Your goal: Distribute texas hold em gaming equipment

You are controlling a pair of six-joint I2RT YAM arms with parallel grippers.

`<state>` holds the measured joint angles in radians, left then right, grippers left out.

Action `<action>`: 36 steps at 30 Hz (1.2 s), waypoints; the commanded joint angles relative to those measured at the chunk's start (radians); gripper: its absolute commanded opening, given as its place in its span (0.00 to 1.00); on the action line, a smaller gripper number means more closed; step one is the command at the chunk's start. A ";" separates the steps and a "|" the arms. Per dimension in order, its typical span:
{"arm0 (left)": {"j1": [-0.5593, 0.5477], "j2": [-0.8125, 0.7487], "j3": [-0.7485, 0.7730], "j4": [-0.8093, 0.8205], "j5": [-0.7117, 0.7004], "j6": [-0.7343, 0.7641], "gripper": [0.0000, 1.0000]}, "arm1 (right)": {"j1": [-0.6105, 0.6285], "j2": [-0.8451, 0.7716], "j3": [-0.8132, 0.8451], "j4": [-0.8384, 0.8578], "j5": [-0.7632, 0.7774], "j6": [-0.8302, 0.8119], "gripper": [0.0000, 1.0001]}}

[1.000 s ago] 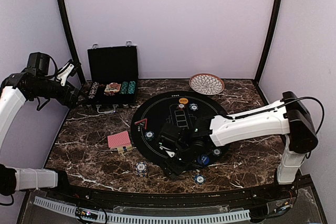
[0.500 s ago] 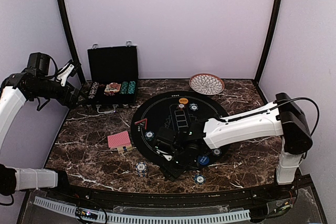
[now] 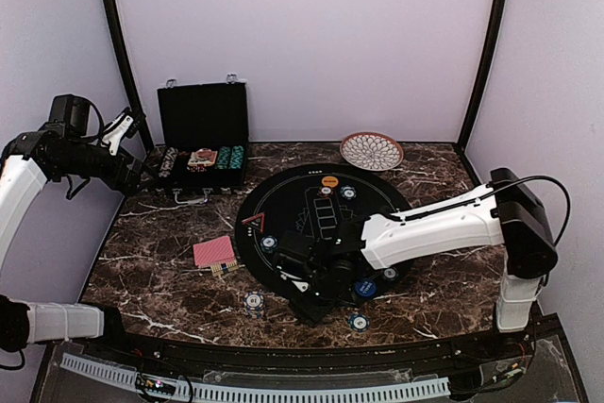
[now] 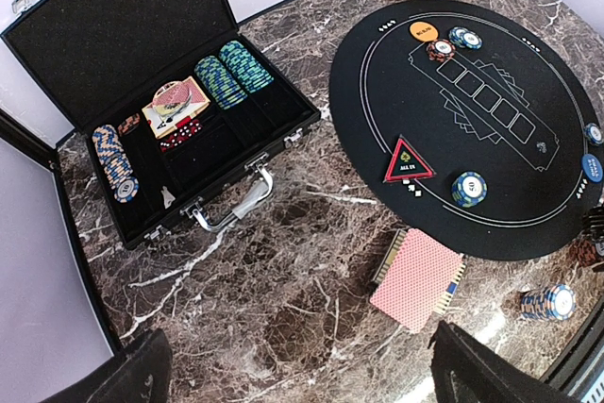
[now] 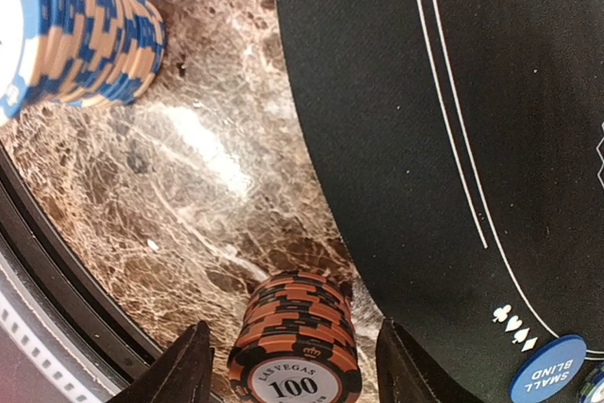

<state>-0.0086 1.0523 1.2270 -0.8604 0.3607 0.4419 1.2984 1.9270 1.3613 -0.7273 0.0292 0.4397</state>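
In the right wrist view a stack of orange-and-black poker chips (image 5: 297, 342) stands on the marble just off the black round mat (image 5: 453, 139). My right gripper (image 5: 294, 370) straddles it, open, with a gap on each side. From above, the right gripper (image 3: 311, 306) hides that stack. A blue-and-white chip stack (image 3: 254, 302) (image 5: 66, 35) stands nearby. The red-backed card deck (image 3: 214, 252) (image 4: 416, 278) lies left of the mat. My left gripper (image 3: 132, 169) (image 4: 302, 386) hangs open and empty, high at the left.
On the mat lie a red-triangle marker (image 4: 408, 161), an orange button (image 4: 424, 29), a blue button (image 3: 366, 287) and single chips (image 4: 469, 188). The open black case (image 4: 160, 92) with chips sits back left. A patterned plate (image 3: 372, 150) is behind the mat.
My right gripper has crept a little left and toward the near edge of the mat. The left arm has not moved.
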 commanded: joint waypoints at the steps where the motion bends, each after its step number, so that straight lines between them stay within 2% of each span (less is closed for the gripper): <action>1: 0.006 -0.018 -0.004 0.023 0.006 0.000 0.99 | 0.012 0.019 0.029 -0.018 -0.001 -0.010 0.57; 4: 0.006 -0.018 -0.006 0.023 0.005 0.001 0.99 | 0.012 0.022 0.034 -0.026 -0.001 -0.010 0.54; 10: 0.006 -0.019 -0.007 0.022 0.003 0.002 0.99 | 0.011 0.017 0.053 -0.048 0.008 -0.012 0.40; 16: 0.006 -0.019 -0.007 0.019 0.005 0.004 0.99 | 0.011 0.006 0.093 -0.087 0.028 -0.012 0.35; 20: 0.006 -0.023 -0.010 0.023 0.002 0.004 0.99 | 0.011 0.016 0.127 -0.126 0.036 -0.010 0.24; 24: 0.006 -0.023 -0.008 0.021 0.002 0.003 0.99 | 0.008 0.002 0.161 -0.147 0.049 -0.009 0.21; 30: 0.006 -0.026 -0.009 0.023 0.004 0.004 0.99 | -0.047 0.012 0.307 -0.189 0.085 -0.014 0.20; 36: 0.006 -0.030 -0.012 0.025 0.010 0.000 0.99 | -0.144 0.132 0.559 -0.229 0.147 -0.037 0.19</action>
<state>-0.0086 1.0466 1.2270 -0.8455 0.3588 0.4419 1.2148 1.9778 1.7756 -0.9298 0.1066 0.4225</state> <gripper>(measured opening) 0.987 0.389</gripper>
